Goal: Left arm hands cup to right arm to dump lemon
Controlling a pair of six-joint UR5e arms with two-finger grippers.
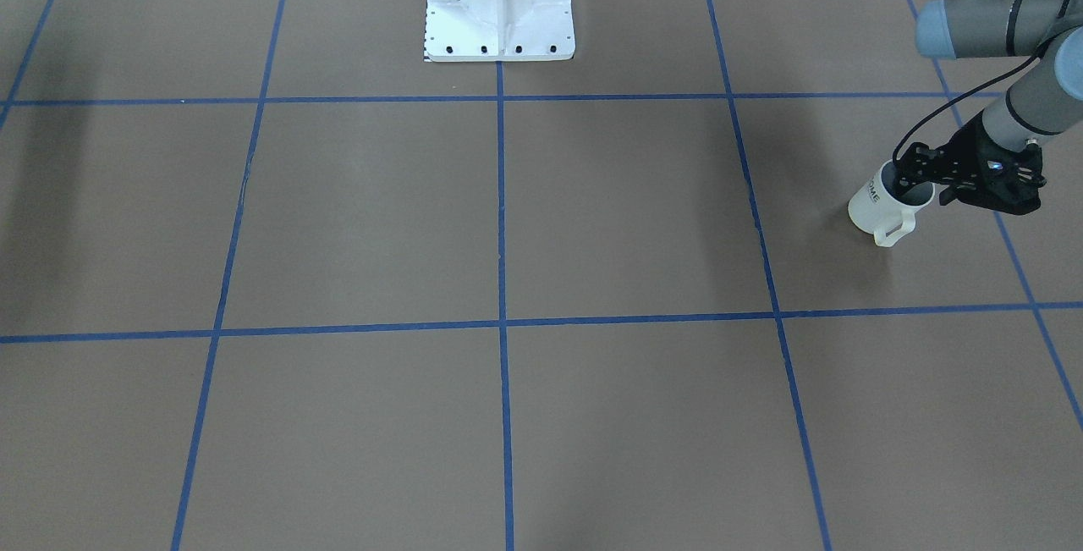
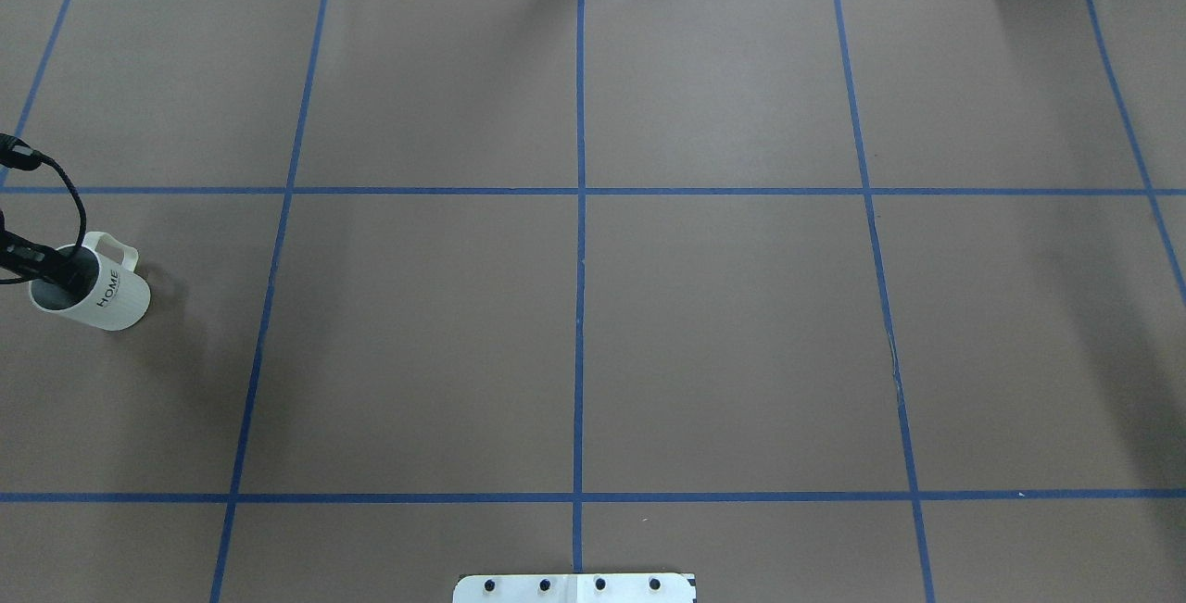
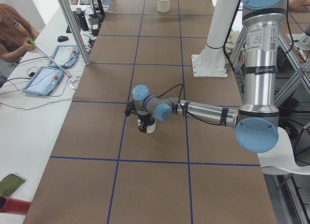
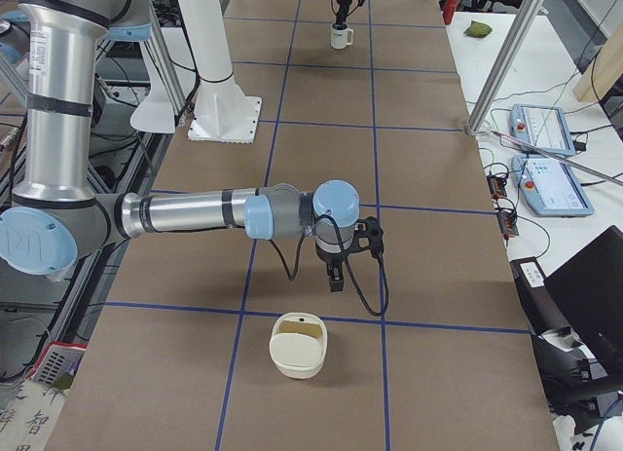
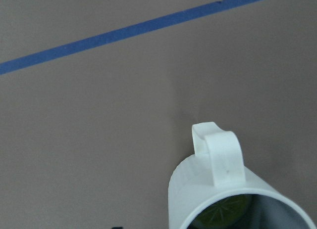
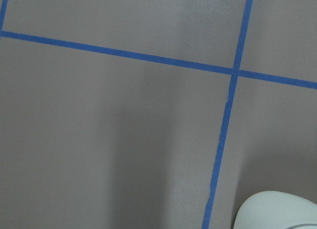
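Note:
The cream-white cup point(image 1: 880, 211) with black "HOME" lettering stands on the brown table at the robot's far left; it also shows in the overhead view point(image 2: 104, 299) and the exterior left view point(image 3: 149, 127). The left arm's gripper point(image 1: 931, 190) reaches over it from above, with one finger inside the mouth and the rim wall between the fingers, closing on the rim. In the left wrist view the yellow-green lemon point(image 5: 225, 211) lies inside the cup point(image 5: 218, 182). The right arm's gripper point(image 4: 334, 274) hangs above the table; I cannot tell if it is open.
A cream-white container point(image 4: 299, 346) sits on the table just in front of the right gripper; its rim shows in the right wrist view point(image 6: 277, 211). The white robot pedestal point(image 1: 499, 9) stands at mid-table. Control tablets point(image 3: 43, 79) and an operator point(image 3: 14, 30) are beside the table.

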